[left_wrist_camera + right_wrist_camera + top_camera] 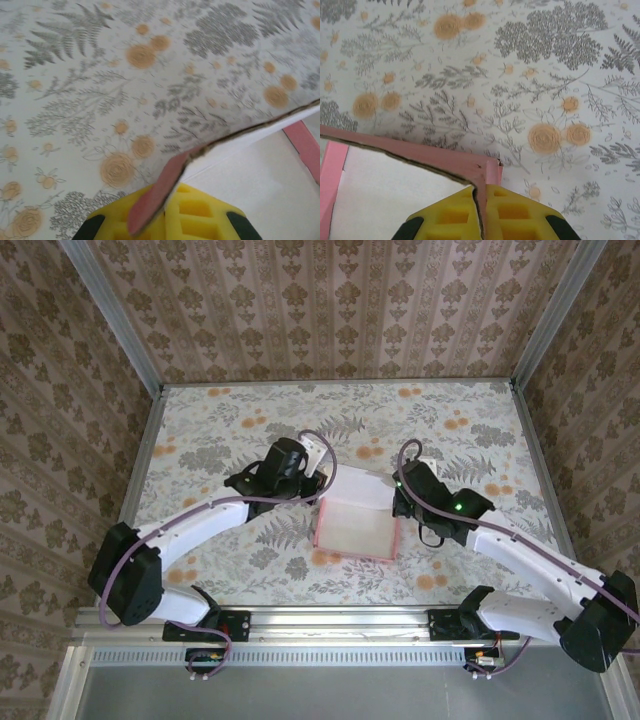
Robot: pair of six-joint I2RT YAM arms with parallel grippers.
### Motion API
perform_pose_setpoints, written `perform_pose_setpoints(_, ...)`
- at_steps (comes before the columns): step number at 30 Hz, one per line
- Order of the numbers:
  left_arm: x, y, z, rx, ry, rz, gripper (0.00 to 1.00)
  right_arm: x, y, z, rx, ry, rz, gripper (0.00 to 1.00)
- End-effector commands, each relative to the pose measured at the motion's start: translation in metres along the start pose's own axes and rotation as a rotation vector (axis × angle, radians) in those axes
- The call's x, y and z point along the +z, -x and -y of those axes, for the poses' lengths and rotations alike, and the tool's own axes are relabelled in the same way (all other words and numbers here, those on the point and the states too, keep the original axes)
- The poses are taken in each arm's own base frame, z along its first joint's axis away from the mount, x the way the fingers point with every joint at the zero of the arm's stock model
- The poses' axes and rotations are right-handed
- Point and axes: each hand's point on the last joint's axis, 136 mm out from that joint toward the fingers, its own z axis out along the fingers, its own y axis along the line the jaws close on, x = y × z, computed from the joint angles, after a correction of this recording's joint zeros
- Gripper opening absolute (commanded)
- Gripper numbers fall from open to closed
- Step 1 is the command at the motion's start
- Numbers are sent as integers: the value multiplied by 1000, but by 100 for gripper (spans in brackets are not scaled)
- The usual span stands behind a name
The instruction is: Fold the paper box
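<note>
I see a table (230, 420) with a cloth full of grey ferns and orange flowers. Brown patterned walls (330, 300) stand around it on the left, far and right sides.

The paper box (358, 520) sits near the middle of the table, between my two arms. Its off-white side faces up, and pink shows along its near and side edges. The far part looks lifted off the cloth.

My left gripper (320, 488) is at the box's far left corner. In the left wrist view, the left gripper (162, 215) is pinched tight on the paper box (260, 190). A pink flap runs down between the yellow pads (200, 217).

My right gripper (398, 502) is at the box's right side, toward the far corner. In the right wrist view, the right gripper (481, 220) is also pinched tight on the paper box (395, 190). The thin card edge goes straight down between the yellow pads (450, 217), close to a pink corner.
</note>
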Motion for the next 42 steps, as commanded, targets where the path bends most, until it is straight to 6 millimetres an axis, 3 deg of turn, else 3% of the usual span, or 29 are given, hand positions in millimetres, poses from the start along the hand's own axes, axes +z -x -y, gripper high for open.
perform_pose_setpoints(1,5,13,-20,-100,124,70,0,-3,44,-13,66,9,168,5)
perform_pose_setpoints(7,16,18,-34,-189,184,120,0,13,57,-18,89,4,235,5)
perform_pose_setpoints(14,26,15,-40,-304,176,162,0,30,58,-23,111,6,238,5)
perform_pose_setpoints(23,26,6,-37,-365,161,225,0,44,39,-16,139,8,237,5)
perform_pose_setpoints(28,26,-9,-32,-359,180,236,0,47,23,-9,147,10,226,5)
perform_pose_setpoints(42,14,-44,-15,-363,223,291,0,39,-9,6,155,54,257,6)
